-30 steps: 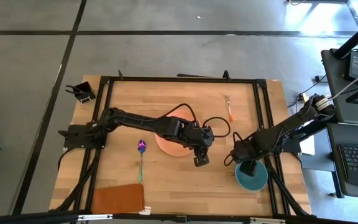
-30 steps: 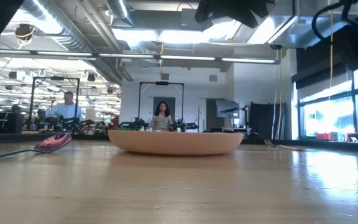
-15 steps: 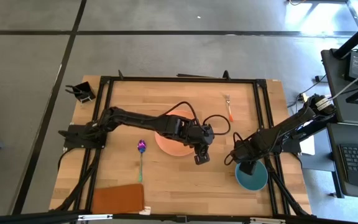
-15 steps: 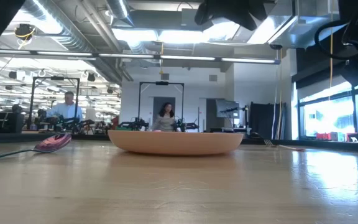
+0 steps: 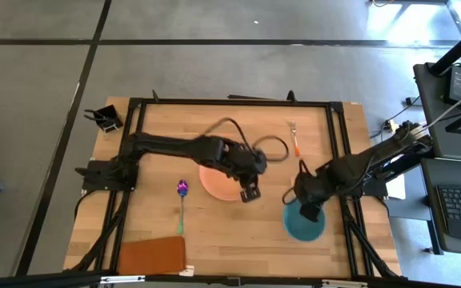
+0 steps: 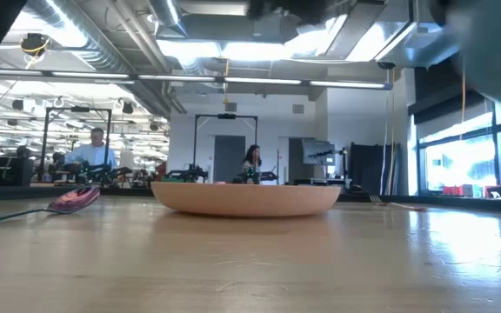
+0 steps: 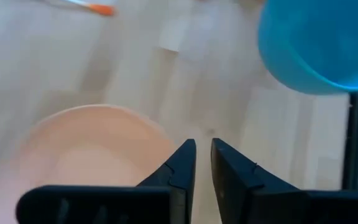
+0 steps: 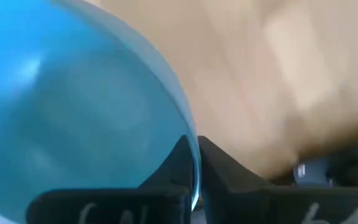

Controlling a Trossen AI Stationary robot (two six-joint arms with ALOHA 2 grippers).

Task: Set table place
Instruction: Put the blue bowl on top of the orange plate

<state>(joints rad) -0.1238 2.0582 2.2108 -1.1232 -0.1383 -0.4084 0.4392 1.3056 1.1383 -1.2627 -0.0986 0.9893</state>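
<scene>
The salmon-orange plate (image 5: 217, 181) rests on the wooden table (image 5: 150, 125) near its middle. My left gripper (image 5: 249, 193) hovers over the plate's near right rim, open by only a narrow gap (image 7: 202, 144), with nothing between its fingers. My right gripper (image 5: 309, 211) is shut on the teal bowl (image 5: 302, 227), right of the plate. The purple-headed spoon (image 5: 182, 200) lies left of the plate. The orange-handled fork (image 5: 295, 140) lies at the far right. My right gripper pinches the bowl's wall at the rim (image 8: 193, 163), on the bowl's far side, with one finger inside the bowl and one finger (image 8: 229, 177) outside. The fingers point down from above. The bowl (image 6: 494, 52) hangs below them and seems lifted clear of the table.
A brown cloth (image 5: 152, 254) lies at the near left edge. A small black holder (image 5: 106, 118) sits at the far left corner. A black rail frame (image 5: 338, 160) edges the table. People stand in the room beyond the table (image 6: 252, 165).
My right gripper has gone toward the table's left edge, and the teal bowl has come with it, off its place near the right rail and closer to the plate. My left gripper has drawn back toward the far left, from beside the plate to over its rim.
</scene>
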